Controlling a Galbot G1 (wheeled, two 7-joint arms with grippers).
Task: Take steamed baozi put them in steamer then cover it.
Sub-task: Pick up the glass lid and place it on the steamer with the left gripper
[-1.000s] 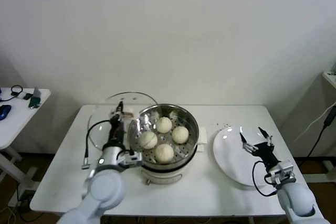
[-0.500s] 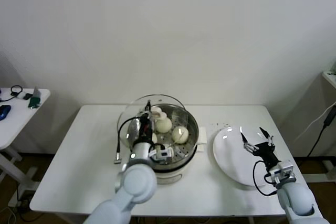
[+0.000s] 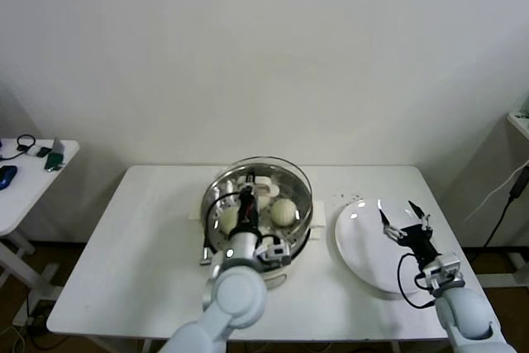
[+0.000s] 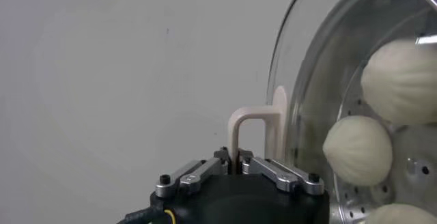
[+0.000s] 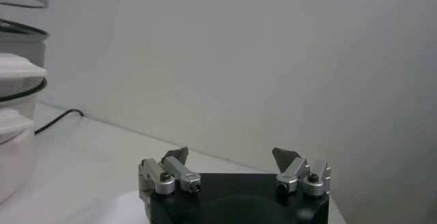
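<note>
The steel steamer [image 3: 301,231] stands mid-table with steamed baozi [image 3: 283,211] on its perforated tray. The clear glass cover [image 3: 286,179] sits tilted over the steamer's top; whether it rests on the rim I cannot tell. My left gripper [image 3: 245,197] is shut on its cream handle. In the left wrist view the gripper [image 4: 237,158] pinches the thin handle [image 4: 254,117], and three baozi [image 4: 358,150] show through the cover [image 4: 321,68]. My right gripper [image 3: 405,222] hovers open and empty over the white plate [image 3: 364,255]; its jaws stand wide apart in the right wrist view [image 5: 231,158].
The white table [image 3: 116,262] carries only the steamer and the plate. A small side table [image 3: 29,173] with cables and small items stands far left. The steamer's side [image 5: 15,102] shows at the edge of the right wrist view.
My left gripper has carried the cover rightwards, from beside the steamer's left to over its top. The right arm has not moved.
</note>
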